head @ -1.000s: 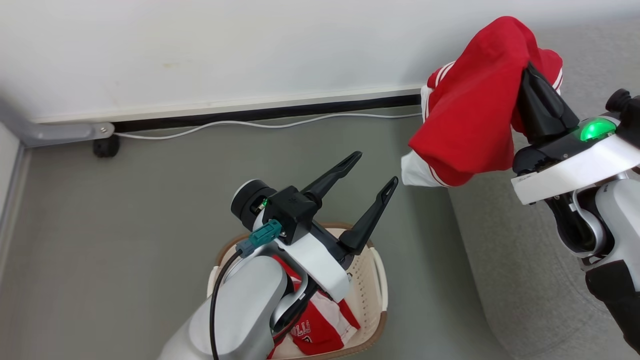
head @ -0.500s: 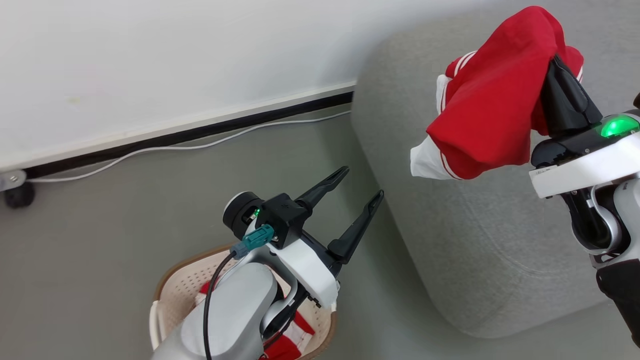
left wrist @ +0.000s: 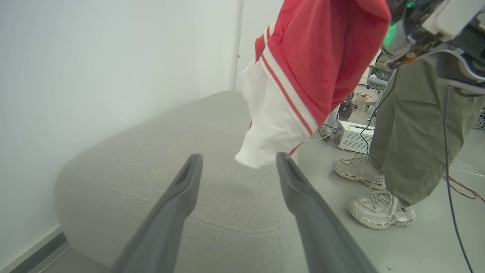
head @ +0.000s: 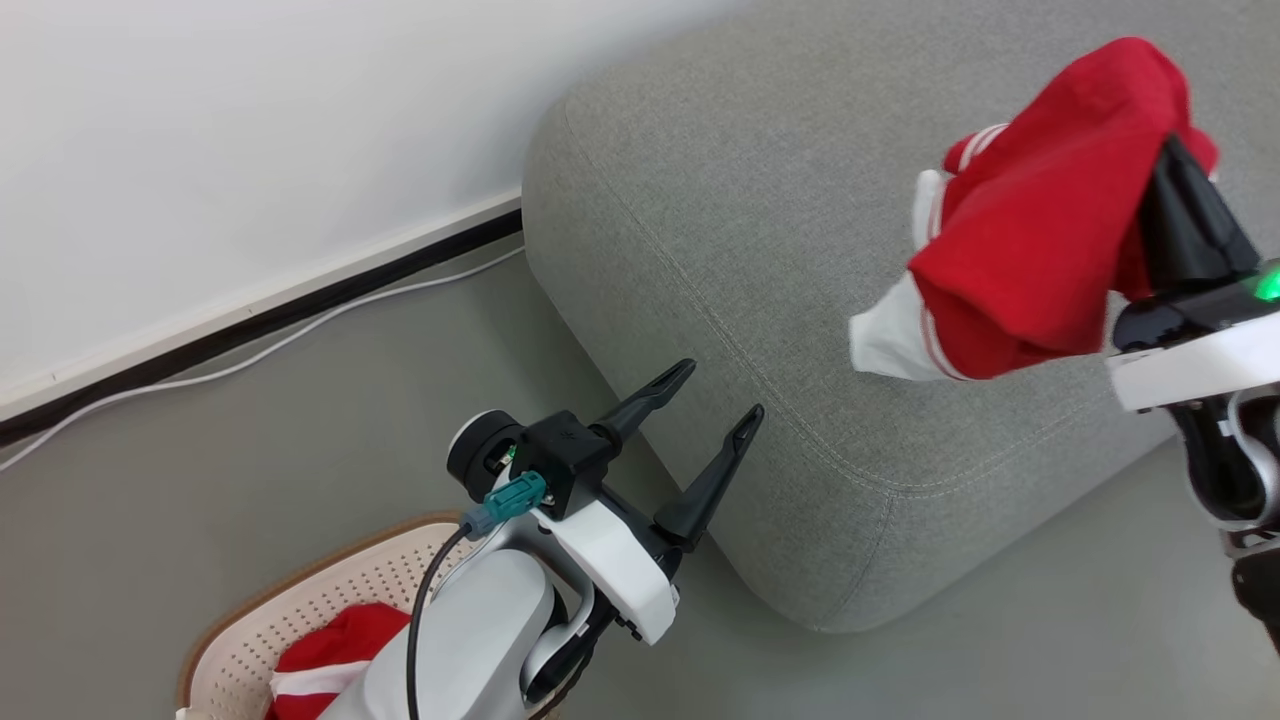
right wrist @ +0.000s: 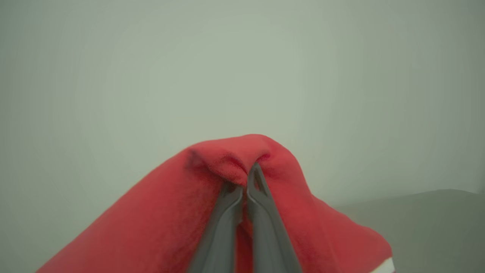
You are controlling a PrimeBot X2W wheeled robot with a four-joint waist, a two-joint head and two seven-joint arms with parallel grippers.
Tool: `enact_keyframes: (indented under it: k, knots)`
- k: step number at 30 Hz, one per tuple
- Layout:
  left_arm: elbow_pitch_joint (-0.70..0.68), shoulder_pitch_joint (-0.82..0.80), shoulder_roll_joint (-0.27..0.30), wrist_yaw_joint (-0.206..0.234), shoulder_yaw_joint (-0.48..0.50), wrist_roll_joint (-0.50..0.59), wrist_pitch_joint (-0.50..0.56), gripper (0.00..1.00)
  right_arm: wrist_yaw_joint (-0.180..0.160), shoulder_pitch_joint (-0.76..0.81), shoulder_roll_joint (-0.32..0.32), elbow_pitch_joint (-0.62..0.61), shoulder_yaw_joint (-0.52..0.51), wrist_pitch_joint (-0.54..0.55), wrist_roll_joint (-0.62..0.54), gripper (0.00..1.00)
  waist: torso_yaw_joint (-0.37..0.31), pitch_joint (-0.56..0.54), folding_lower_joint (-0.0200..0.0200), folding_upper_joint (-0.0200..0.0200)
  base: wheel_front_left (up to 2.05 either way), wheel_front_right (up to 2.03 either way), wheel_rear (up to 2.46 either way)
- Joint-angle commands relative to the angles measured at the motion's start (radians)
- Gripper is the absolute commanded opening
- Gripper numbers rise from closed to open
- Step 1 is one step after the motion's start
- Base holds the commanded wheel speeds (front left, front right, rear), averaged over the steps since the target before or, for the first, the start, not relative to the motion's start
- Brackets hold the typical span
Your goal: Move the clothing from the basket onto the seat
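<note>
The right tool [right wrist: 247, 184] has its two dark fingers pressed together on a fold of the red garment [head: 1040, 240], and the cloth falls over the fingers on both sides. In the head view this garment is lifted in the air over the right part of the grey seat [head: 760, 220]. Its lower end, white with thin red and white stripes, hangs down toward the cushion. In the left wrist view the same white end hangs free in front of the seat, and I cannot tell how close it comes to the fabric.

The left tool [head: 718, 392] is spread wide and holds nothing. Its fingers point toward the near corner of the seat, with their tips over its edge.

The basket [head: 300, 580] stands on the floor at the lower left of the head view, apart from the seat, and the left forearm hides a part of it. Inside it lies the second red garment [head: 335, 640], which also has a white stripe.

A white cable [head: 250, 350] runs on the floor along the dark strip at the foot of the white wall [head: 250, 150]. In the left wrist view a person [left wrist: 409, 125] in olive trousers and pale sneakers stands on the floor beyond the seat, near a white box [left wrist: 354, 136] with some cables around it.
</note>
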Motion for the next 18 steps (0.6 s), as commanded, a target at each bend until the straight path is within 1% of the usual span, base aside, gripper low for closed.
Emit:
enact_keyframes:
  k: [1, 2, 4, 6, 11, 15, 18]
  knots:
    - [-0.026, -0.021, 0.008, -0.007, 0.027, -0.002, -0.005, 1.0, 0.003, 0.016, -0.021, -0.035, -0.018, -0.006, -0.016, 0.0, -0.006, 0.011, 0.0, -0.0001, 0.0, 0.0, 0.0]
    - [-0.028, -0.031, 0.005, -0.007, 0.021, 0.0, -0.005, 1.0, 0.003, 0.029, -0.019, -0.044, -0.061, -0.006, -0.019, 0.0, -0.01, 0.023, 0.0, -0.0001, 0.0, 0.0, 0.0]
    - [-0.029, -0.041, 0.004, -0.007, 0.015, 0.003, -0.005, 1.0, 0.003, 0.038, -0.023, -0.051, -0.095, -0.006, -0.026, 0.0, -0.012, 0.038, 0.0, -0.0001, 0.0, 0.0, 0.0]
    - [-0.027, -0.063, 0.002, -0.007, 0.005, 0.013, -0.005, 1.0, 0.003, 0.036, -0.028, -0.052, -0.165, -0.006, -0.038, 0.0, -0.015, 0.076, 0.0, -0.0001, 0.0, 0.0, 0.0]
    - [-0.028, -0.095, 0.005, -0.007, -0.002, 0.032, -0.005, 1.0, 0.003, -0.005, -0.043, -0.026, -0.214, -0.006, -0.072, 0.0, -0.016, 0.134, 0.0, -0.0001, 0.0, 0.0, 0.0]
    - [-0.027, -0.135, 0.014, -0.007, -0.009, 0.054, -0.005, 1.0, 0.003, -0.078, -0.05, 0.026, -0.259, -0.006, -0.097, 0.0, -0.012, 0.2, 0.0, -0.0001, 0.0, 0.0, 0.0]
    - [-0.025, -0.174, 0.016, -0.007, -0.022, 0.069, -0.005, 1.0, 0.003, -0.133, -0.061, 0.072, -0.299, -0.006, -0.116, 0.0, 0.007, 0.25, 0.0, -0.0001, 0.0, 0.0, 0.0]
